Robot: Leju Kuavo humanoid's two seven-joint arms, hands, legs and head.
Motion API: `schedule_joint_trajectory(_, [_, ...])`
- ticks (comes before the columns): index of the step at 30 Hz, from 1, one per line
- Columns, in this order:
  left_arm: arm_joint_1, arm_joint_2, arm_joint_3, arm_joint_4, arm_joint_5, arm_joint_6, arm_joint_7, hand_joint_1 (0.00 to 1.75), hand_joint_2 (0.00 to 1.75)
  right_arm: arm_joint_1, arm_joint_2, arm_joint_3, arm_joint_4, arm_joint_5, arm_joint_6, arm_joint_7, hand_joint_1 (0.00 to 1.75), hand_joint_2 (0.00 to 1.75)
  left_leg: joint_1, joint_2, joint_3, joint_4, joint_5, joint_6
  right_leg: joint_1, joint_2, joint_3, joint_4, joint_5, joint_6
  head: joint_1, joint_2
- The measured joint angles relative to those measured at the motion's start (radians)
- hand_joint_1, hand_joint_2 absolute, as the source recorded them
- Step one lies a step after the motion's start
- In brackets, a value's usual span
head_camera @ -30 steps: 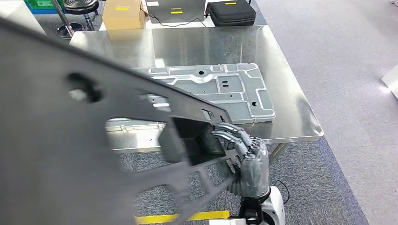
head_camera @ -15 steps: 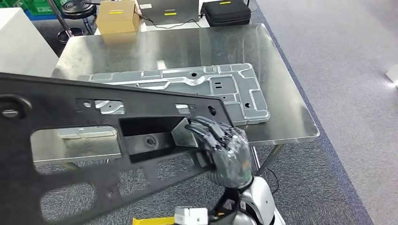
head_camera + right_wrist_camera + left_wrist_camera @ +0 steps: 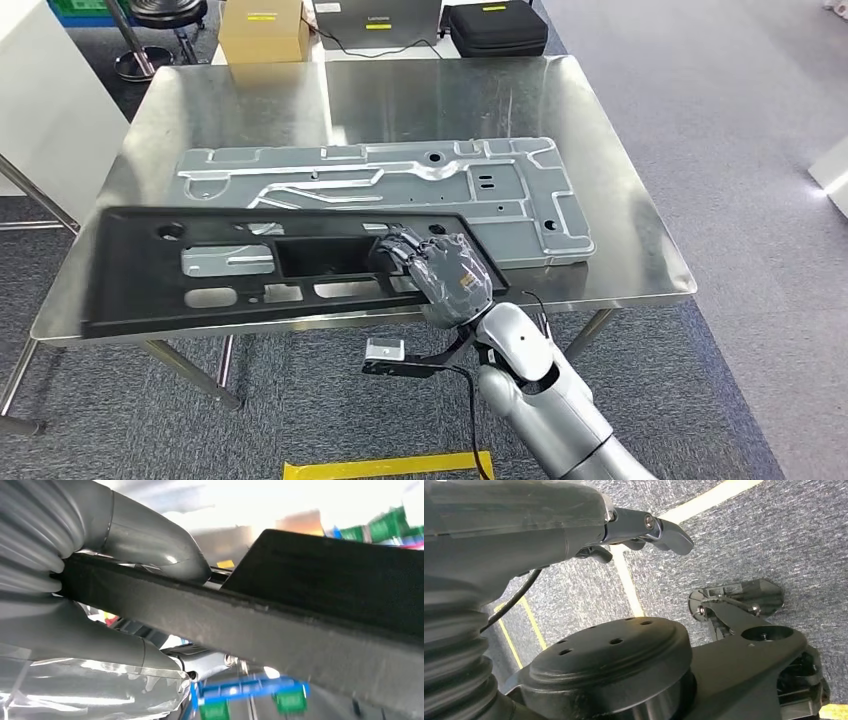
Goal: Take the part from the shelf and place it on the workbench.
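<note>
The part, a long black panel with several cut-outs, lies nearly flat over the near edge of the steel workbench. My right hand grips its right end, fingers curled into a cut-out. In the right wrist view the panel's edge runs across, with the grey thumb pressed on it. I cannot tell whether the panel touches the bench. My left hand hangs over the carpet with nothing in it, its dark fingers loosely apart.
A large silver stamped plate lies across the middle of the bench, just beyond the panel. At the far edge stand a cardboard box, a laptop and a black case. A white cabinet stands left; yellow tape marks the floor.
The panel has swung down from a steep tilt close to the camera to lie low and level at the bench's near edge. My right hand came down with it. The view has shifted too.
</note>
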Motion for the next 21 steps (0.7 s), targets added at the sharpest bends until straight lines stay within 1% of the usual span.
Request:
schedule_joint_trajectory(1, [0.000, -0.001, 0.000, 0.000, -0.002, -0.002, 0.000, 0.00, 1.75, -0.014, -0.003, 0.000, 0.033, 0.003, 0.005, 0.001, 1.75, 1.75, -0.003, -0.001, 0.002, 0.000, -0.001, 0.001, 0.003, 0.000, 0.018, -0.047, 0.036, -0.008, 0.000, 0.000])
schedule_joint_trajectory(2, [0.001, -0.002, 0.000, 0.000, -0.004, -0.003, 0.000, 0.00, 1.75, -0.033, -0.006, 0.000, 0.068, 0.007, 0.009, 0.002, 1.75, 1.75, -0.005, -0.002, 0.004, 0.000, -0.002, 0.002, 0.009, 0.000, 0.048, -0.118, 0.076, -0.019, 0.000, 0.000])
schedule_joint_trajectory(3, [0.001, -0.004, 0.000, 0.000, -0.006, -0.005, 0.000, 0.00, 1.75, -0.053, -0.009, 0.000, 0.103, 0.012, 0.013, 0.003, 1.75, 1.75, -0.008, -0.002, 0.005, 0.001, -0.004, 0.001, 0.015, 0.000, 0.077, -0.187, 0.104, -0.030, -0.001, 0.000])
schedule_joint_trajectory(4, [0.000, -0.006, 0.000, 0.000, -0.009, -0.006, 0.000, 0.00, 1.75, -0.074, -0.012, 0.000, 0.137, 0.015, 0.017, 0.004, 1.75, 1.75, -0.010, -0.002, 0.004, 0.001, -0.005, -0.001, 0.019, -0.001, 0.099, -0.238, 0.120, -0.038, -0.001, 0.000])
schedule_joint_trajectory(5, [0.000, -0.006, 0.000, 0.000, -0.010, -0.006, 0.000, 0.00, 1.75, -0.093, -0.016, 0.000, 0.174, 0.020, 0.020, 0.007, 1.75, 1.75, -0.010, -0.003, 0.003, 0.000, -0.006, -0.004, 0.023, -0.002, 0.110, -0.265, 0.124, -0.043, -0.002, 0.000])
schedule_joint_trajectory(6, [0.000, -0.006, 0.000, 0.000, -0.012, -0.008, 0.000, 0.00, 1.75, -0.111, -0.019, 0.000, 0.209, 0.026, 0.023, 0.012, 1.75, 1.75, -0.010, -0.003, 0.002, -0.001, -0.007, -0.008, 0.025, -0.002, 0.113, -0.272, 0.121, -0.044, -0.002, 0.000])
schedule_joint_trajectory(8, [0.000, -0.004, 0.000, 0.000, -0.016, -0.011, 0.001, 0.00, 1.75, -0.143, -0.027, 0.000, 0.281, 0.037, 0.027, 0.022, 1.75, 1.75, -0.011, -0.002, 0.004, -0.001, -0.011, -0.016, 0.019, -0.003, 0.120, -0.287, 0.126, -0.045, -0.003, 0.000])
schedule_joint_trajectory(9, [-0.001, -0.004, 0.000, -0.001, -0.018, -0.013, 0.002, 0.00, 1.75, -0.158, -0.032, 0.000, 0.316, 0.041, 0.030, 0.025, 1.75, 1.75, -0.012, -0.002, -0.001, 0.013, -0.021, -0.022, 0.014, -0.005, 0.126, -0.295, 0.128, -0.046, -0.004, 0.000])
schedule_joint_trajectory(10, [-0.001, -0.002, 0.000, -0.001, -0.019, -0.015, 0.002, 0.00, 1.75, -0.172, -0.035, 0.000, 0.350, 0.044, 0.032, 0.029, 1.75, 1.75, -0.012, -0.002, -0.015, 0.045, -0.041, -0.028, 0.009, -0.006, 0.132, -0.304, 0.130, -0.047, -0.005, 0.000])
schedule_joint_trajectory(11, [0.000, -0.001, 0.000, -0.001, -0.020, -0.017, 0.003, 0.00, 1.75, -0.185, -0.038, 0.001, 0.380, 0.049, 0.033, 0.033, 1.75, 1.75, -0.010, -0.002, -0.038, 0.096, -0.067, -0.033, 0.007, -0.007, 0.135, -0.307, 0.131, -0.048, -0.007, 0.000])
schedule_joint_trajectory(12, [-0.001, 0.001, 0.000, -0.001, -0.020, -0.020, 0.003, 0.00, 1.75, -0.196, -0.041, 0.001, 0.410, 0.055, 0.033, 0.040, 1.75, 1.75, -0.008, -0.002, -0.068, 0.159, -0.095, -0.039, 0.006, -0.007, 0.137, -0.307, 0.130, -0.049, -0.009, 0.000])
schedule_joint_trajectory(13, [-0.003, 0.004, 0.000, -0.001, -0.019, -0.024, 0.003, 0.00, 1.75, -0.203, -0.045, 0.001, 0.437, 0.061, 0.030, 0.048, 1.75, 1.75, -0.007, -0.002, -0.095, 0.217, -0.115, -0.044, 0.005, -0.008, 0.138, -0.306, 0.128, -0.048, -0.009, 0.000])
schedule_joint_trajectory(14, [-0.004, 0.006, 0.000, -0.001, -0.018, -0.028, 0.003, 0.00, 1.75, -0.208, -0.048, 0.002, 0.459, 0.065, 0.024, 0.053, 1.75, 1.75, -0.005, -0.002, -0.111, 0.252, -0.121, -0.048, 0.004, -0.008, 0.139, -0.305, 0.126, -0.046, -0.009, 0.000])
schedule_joint_trajectory(15, [-0.005, 0.008, 0.000, -0.001, -0.018, -0.032, 0.003, 0.00, 1.75, -0.211, -0.053, 0.002, 0.477, 0.067, 0.018, 0.056, 1.75, 1.75, -0.004, -0.002, -0.110, 0.251, -0.107, -0.053, 0.001, -0.008, 0.141, -0.303, 0.124, -0.044, -0.009, 0.000])
schedule_joint_trajectory(16, [-0.005, 0.009, 0.000, -0.002, -0.018, -0.034, 0.005, 0.00, 1.75, -0.213, -0.056, 0.003, 0.489, 0.067, 0.012, 0.056, 1.75, 1.75, -0.001, -0.001, -0.091, 0.214, -0.075, -0.057, -0.001, -0.007, 0.142, -0.299, 0.121, -0.040, -0.009, 0.000])
schedule_joint_trajectory(17, [-0.004, 0.009, 0.000, -0.001, -0.018, -0.035, 0.006, 0.00, 1.75, -0.217, -0.058, 0.003, 0.496, 0.066, 0.007, 0.056, 1.75, 1.75, 0.003, -0.001, -0.063, 0.152, -0.040, -0.063, -0.004, -0.005, 0.143, -0.294, 0.116, -0.035, -0.009, 0.000])
schedule_joint_trajectory(18, [-0.002, 0.007, 0.000, -0.001, -0.019, -0.035, 0.008, 0.00, 1.75, -0.223, -0.060, 0.003, 0.501, 0.064, 0.005, 0.056, 1.75, 1.75, 0.006, 0.000, -0.037, 0.095, -0.014, -0.068, -0.004, -0.003, 0.141, -0.286, 0.111, -0.029, -0.010, 0.000])
schedule_joint_trajectory(19, [-0.001, 0.005, 0.000, -0.001, -0.019, -0.035, 0.010, 0.00, 1.75, -0.229, -0.062, 0.003, 0.504, 0.062, 0.005, 0.056, 1.75, 1.75, 0.008, -0.001, -0.016, 0.048, -0.006, -0.066, -0.003, 0.000, 0.136, -0.278, 0.107, -0.023, -0.013, 0.000])
schedule_joint_trajectory(20, [0.000, 0.004, 0.000, -0.001, -0.019, -0.034, 0.011, 0.00, 1.75, -0.235, -0.064, 0.003, 0.507, 0.061, 0.007, 0.056, 1.75, 1.75, 0.008, -0.003, -0.007, 0.024, -0.009, -0.058, 0.000, 0.002, 0.131, -0.273, 0.104, -0.018, -0.014, 0.000])
schedule_joint_trajectory(21, [0.000, 0.002, 0.000, -0.001, -0.019, -0.033, 0.012, 0.00, 1.75, -0.240, -0.066, 0.003, 0.510, 0.060, 0.011, 0.056, 1.75, 1.75, 0.006, -0.004, -0.005, 0.017, -0.018, -0.045, 0.003, 0.003, 0.126, -0.268, 0.104, -0.012, -0.016, 0.000])
